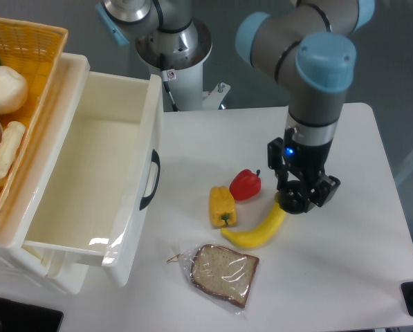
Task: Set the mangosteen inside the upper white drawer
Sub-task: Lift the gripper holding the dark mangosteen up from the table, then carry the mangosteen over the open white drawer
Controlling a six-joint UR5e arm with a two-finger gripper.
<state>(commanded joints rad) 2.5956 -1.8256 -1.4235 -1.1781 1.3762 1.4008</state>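
Mangosteen was held in the gripper (299, 200), which sat above the top end of the banana (258, 229); the fingers were closed around the fruit. Red pepper (245, 185) and yellow pepper (221, 206) lay left of it. Upper white drawer (88, 180) stood pulled out.

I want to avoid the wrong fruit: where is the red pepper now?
The red pepper lies on the table, between the yellow pepper and the gripper, near the banana.

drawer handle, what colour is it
Black, a curved handle on the front of the glossy upper white drawer, clear in the fixed camera view.
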